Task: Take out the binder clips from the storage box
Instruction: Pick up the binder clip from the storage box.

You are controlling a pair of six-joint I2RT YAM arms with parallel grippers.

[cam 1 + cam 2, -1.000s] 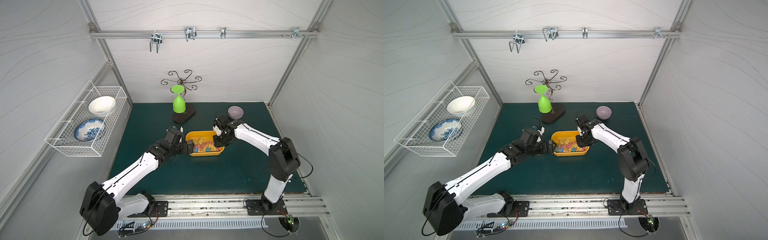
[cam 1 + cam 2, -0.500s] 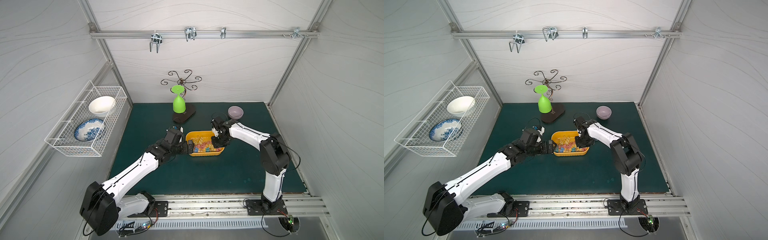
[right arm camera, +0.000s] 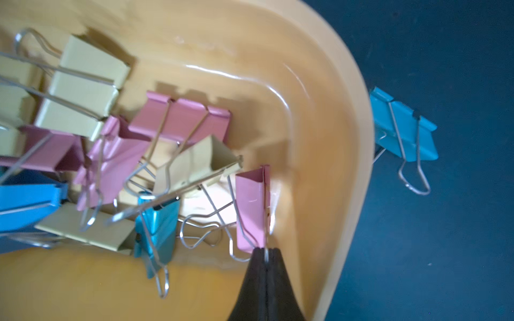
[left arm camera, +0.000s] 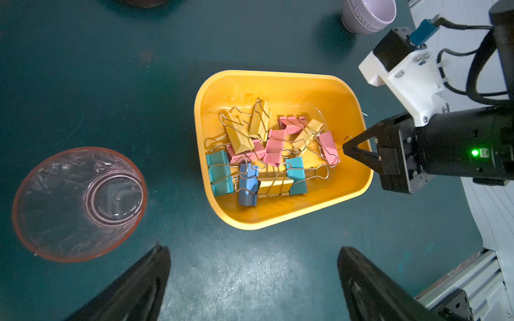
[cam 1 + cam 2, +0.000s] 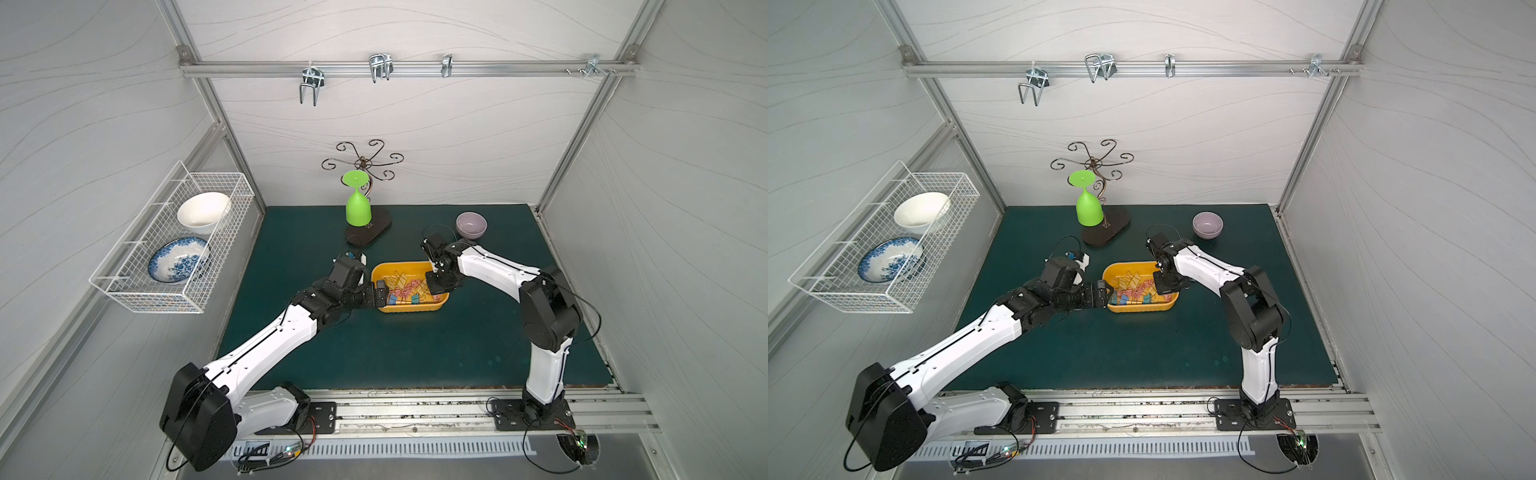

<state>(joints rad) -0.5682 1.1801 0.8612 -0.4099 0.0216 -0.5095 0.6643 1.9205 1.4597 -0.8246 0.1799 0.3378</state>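
While L tool [image 4: 253, 250] gapes empty, R tool [image 3: 265, 251] clamps pink clip [image 3: 251, 205] wire in box [image 3: 347, 166].

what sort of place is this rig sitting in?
Most likely a robot lab test cell: white panel walls on aluminium framing, left arm and right arm bolted to a front rail beside a dark green mat.

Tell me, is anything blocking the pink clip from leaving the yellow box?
Only the storage box wall beside it, so it must go up first. The right gripper has its jaws shut on the pink clip by its wire handle. A yellow clip has wires close by that might snag.
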